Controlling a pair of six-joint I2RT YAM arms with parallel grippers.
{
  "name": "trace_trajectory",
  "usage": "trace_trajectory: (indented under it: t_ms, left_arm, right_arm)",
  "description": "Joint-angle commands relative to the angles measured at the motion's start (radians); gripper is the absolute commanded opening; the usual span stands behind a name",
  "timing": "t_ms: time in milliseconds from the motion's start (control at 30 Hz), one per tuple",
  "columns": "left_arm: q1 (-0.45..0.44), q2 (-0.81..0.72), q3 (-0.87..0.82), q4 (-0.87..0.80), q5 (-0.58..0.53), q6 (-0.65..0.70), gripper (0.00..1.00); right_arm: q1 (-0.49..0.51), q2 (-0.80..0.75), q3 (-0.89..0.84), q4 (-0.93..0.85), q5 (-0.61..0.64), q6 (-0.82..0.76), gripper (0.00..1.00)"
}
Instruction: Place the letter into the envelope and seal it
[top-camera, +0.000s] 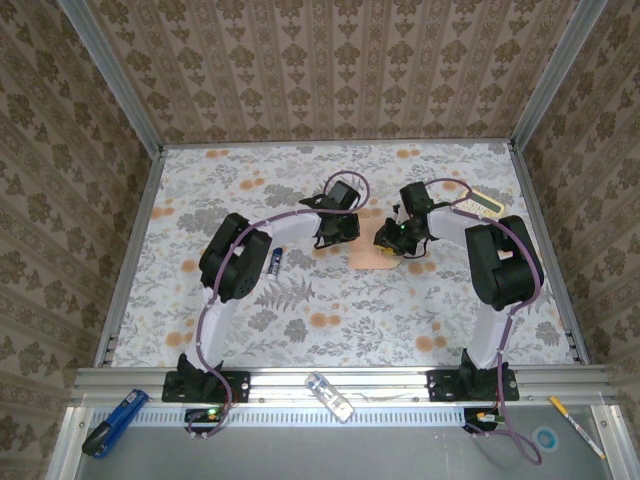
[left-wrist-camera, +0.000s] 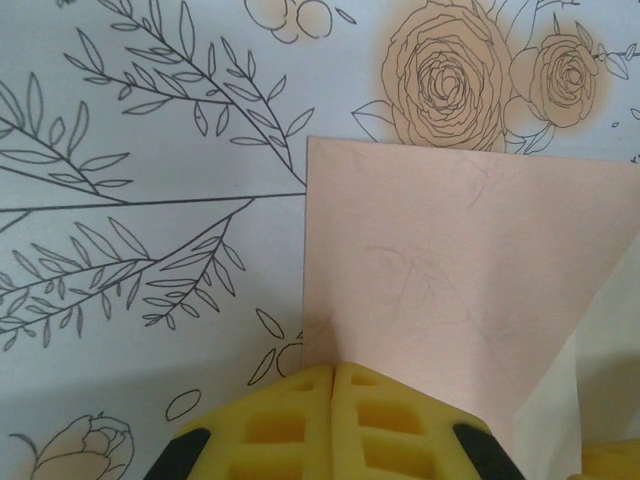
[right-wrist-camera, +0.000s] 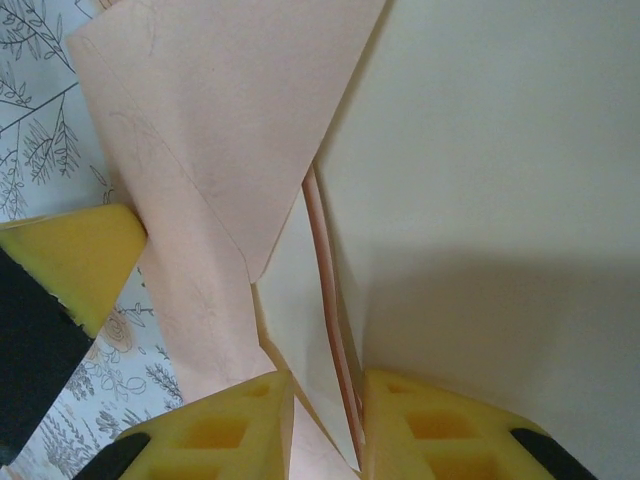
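The salmon-pink envelope (top-camera: 372, 256) lies at the table's middle between both arms. My left gripper (left-wrist-camera: 333, 385) is shut, its yellow fingertips pressed down on the middle of the left edge of the envelope (left-wrist-camera: 440, 270). My right gripper (right-wrist-camera: 325, 420) stands narrowly apart with the cream flap (right-wrist-camera: 480, 180) raised between its fingers, close on the paper. The envelope's pink body (right-wrist-camera: 220, 120) lies to the left. A thin orange edge (right-wrist-camera: 326, 270) runs along the mouth; whether it is the letter I cannot tell. The left gripper's finger (right-wrist-camera: 70, 260) shows beside it.
A small blue object (top-camera: 277, 260) lies by the left arm. A tan strip (top-camera: 487, 202) sits at the back right. On the front rail are a clear bottle (top-camera: 330, 397), a blue tool (top-camera: 115, 420) and a pen (top-camera: 575, 425). Metal rails edge the table.
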Motion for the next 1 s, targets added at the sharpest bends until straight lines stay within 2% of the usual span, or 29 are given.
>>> trace_trajectory:
  t_ms: [0, 967]
  left_arm:
    - [-0.011, 0.006, -0.049, -0.078, 0.015, -0.014, 0.0]
    - [-0.004, -0.01, -0.051, -0.085, 0.014, -0.007, 0.0]
  right_arm:
    - [0.018, -0.005, -0.01, 0.027, -0.015, 0.019, 0.26]
    - [0.03, -0.041, -0.016, 0.024, 0.016, 0.026, 0.25]
